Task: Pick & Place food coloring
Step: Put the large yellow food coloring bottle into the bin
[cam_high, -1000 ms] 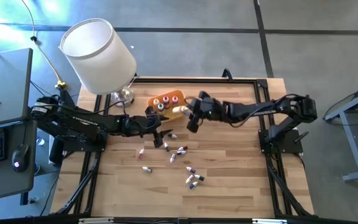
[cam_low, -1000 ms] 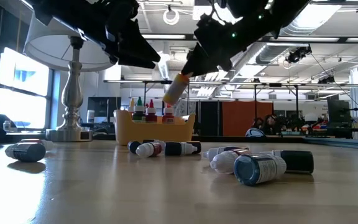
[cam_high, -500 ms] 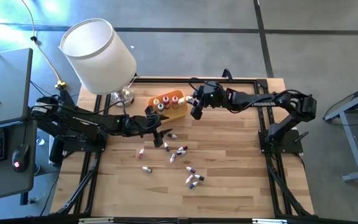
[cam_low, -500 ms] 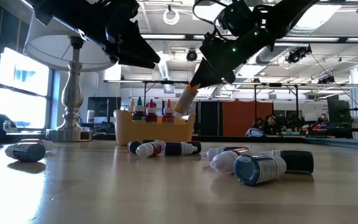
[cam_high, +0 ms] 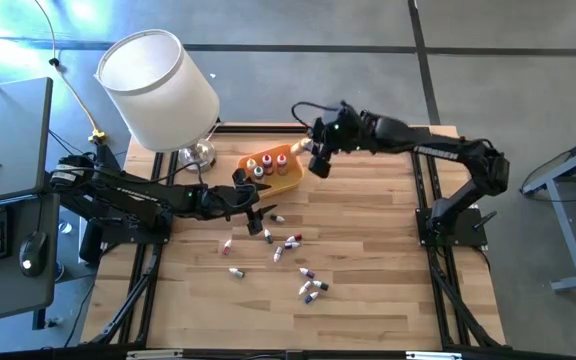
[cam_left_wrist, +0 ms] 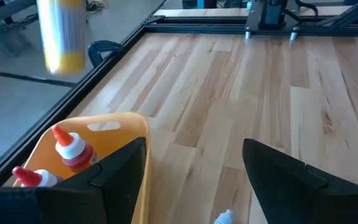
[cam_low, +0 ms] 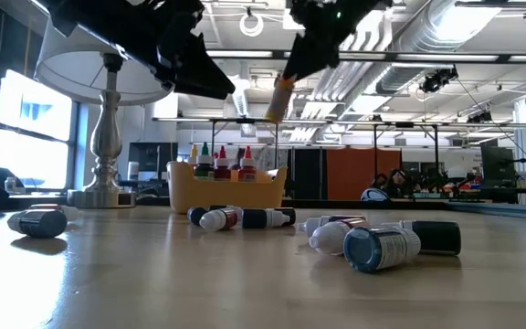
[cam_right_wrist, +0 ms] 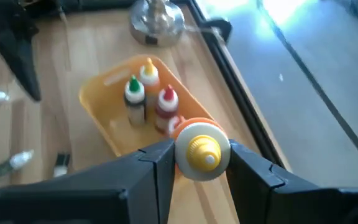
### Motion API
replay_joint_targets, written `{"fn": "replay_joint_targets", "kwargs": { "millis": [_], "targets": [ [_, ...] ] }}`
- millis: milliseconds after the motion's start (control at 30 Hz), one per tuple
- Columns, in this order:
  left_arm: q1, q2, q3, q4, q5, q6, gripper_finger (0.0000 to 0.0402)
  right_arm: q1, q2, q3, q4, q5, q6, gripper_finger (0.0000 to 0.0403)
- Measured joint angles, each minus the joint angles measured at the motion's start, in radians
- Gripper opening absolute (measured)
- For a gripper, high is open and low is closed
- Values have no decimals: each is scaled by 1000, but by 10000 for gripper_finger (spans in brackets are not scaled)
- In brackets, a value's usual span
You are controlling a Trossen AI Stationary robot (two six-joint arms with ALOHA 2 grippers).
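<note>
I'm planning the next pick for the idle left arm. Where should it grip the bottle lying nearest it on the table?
Judging by the high view, the nearest bottle lies flat just beyond the open left gripper. Come straight down and close across its body's middle, fingers crosswise to its length; the narrow cap end gives less hold.

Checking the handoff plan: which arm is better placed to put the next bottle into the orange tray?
Right. The right gripper already holds a yellow-capped bottle above the orange tray; the left gripper is open and empty.
</note>
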Motion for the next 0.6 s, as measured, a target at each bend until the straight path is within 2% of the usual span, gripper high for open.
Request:
{"fn": "replay_joint_targets", "kwargs": {
  "millis": [67, 167, 300, 433, 600],
  "targets": [
    [0, 0, 0, 3, 0, 0, 264, 0, 9, 83, -130, 35, 15, 116],
    [0, 0, 0, 6, 0, 0, 264, 4, 60, 161, -219, 60, 40, 116],
    [-1, 0, 0, 7, 7, 0, 264, 22, 191, 180, -195, 33, -22, 116],
    [-1, 0, 0, 0, 14, -2, 264, 31, 298, 184, -197, 92, -77, 116],
    [-1, 0, 0, -15, 34, -4, 264, 11, 363, 185, -143, 14, -81, 116]
  ]
}}
